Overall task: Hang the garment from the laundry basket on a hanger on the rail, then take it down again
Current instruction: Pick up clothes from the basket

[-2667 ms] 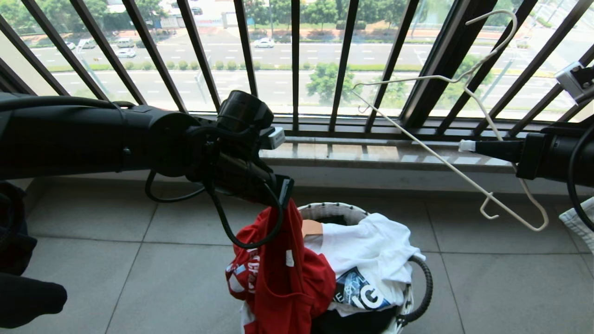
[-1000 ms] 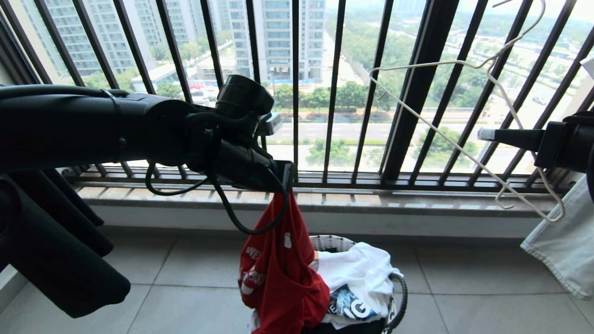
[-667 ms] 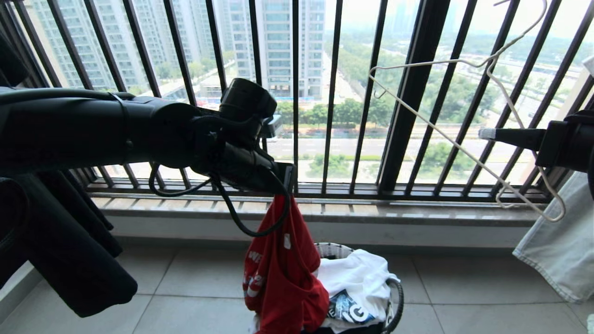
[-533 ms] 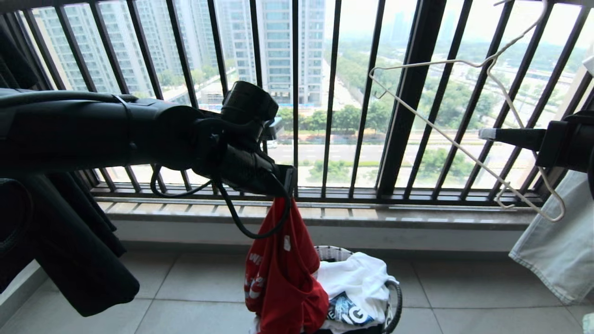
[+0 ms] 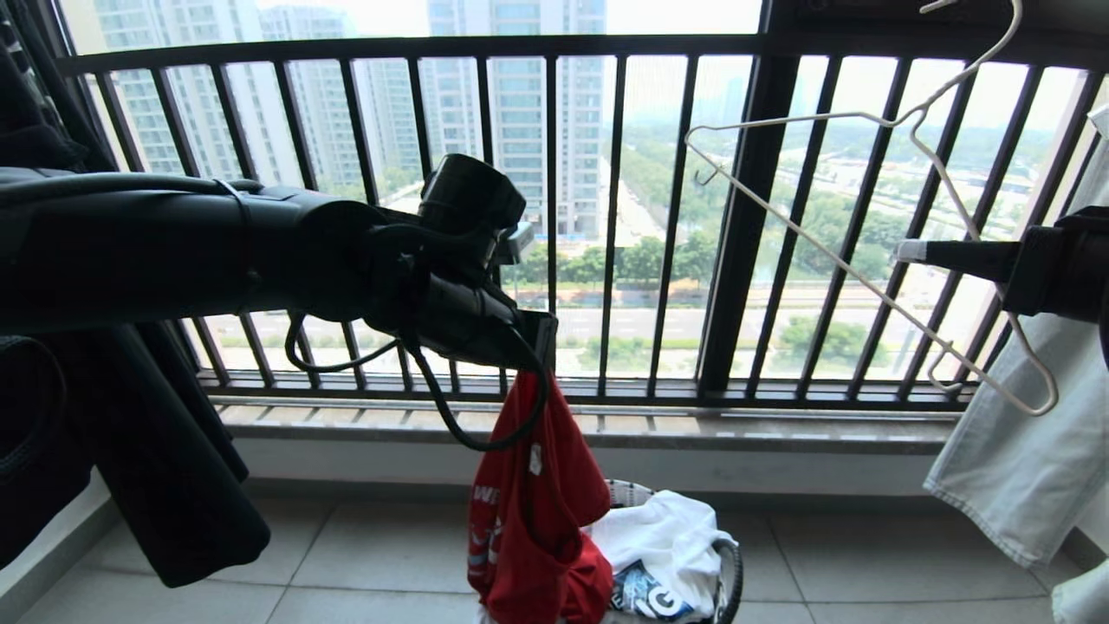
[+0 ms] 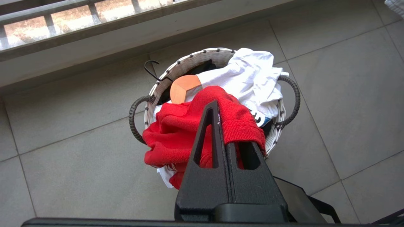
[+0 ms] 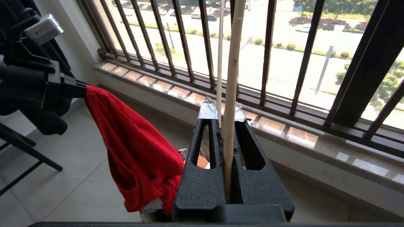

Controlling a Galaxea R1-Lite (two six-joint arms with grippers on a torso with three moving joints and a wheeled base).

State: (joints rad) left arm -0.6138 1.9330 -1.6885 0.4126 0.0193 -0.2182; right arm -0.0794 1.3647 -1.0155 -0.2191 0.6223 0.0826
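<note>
A barred railing (image 5: 554, 217) is spanning the view ahead, with dark clothes (image 5: 130, 451) hanging at left and a pale cloth (image 5: 1014, 451) at right. The left gripper (image 5: 541, 334) is clamping the red shirt (image 5: 533, 511), which is hanging directly below it over the basket (image 6: 189, 61); a white shirt (image 5: 667, 537) is lying inside. The right gripper (image 7: 222, 110) is pinching the hanger (image 5: 832, 251), well apart from the shirt.

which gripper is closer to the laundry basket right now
Left. The left gripper hangs right above the basket, shut on the red shirt that trails down to it. The right gripper is off to the side and higher, shut on the hanger.
</note>
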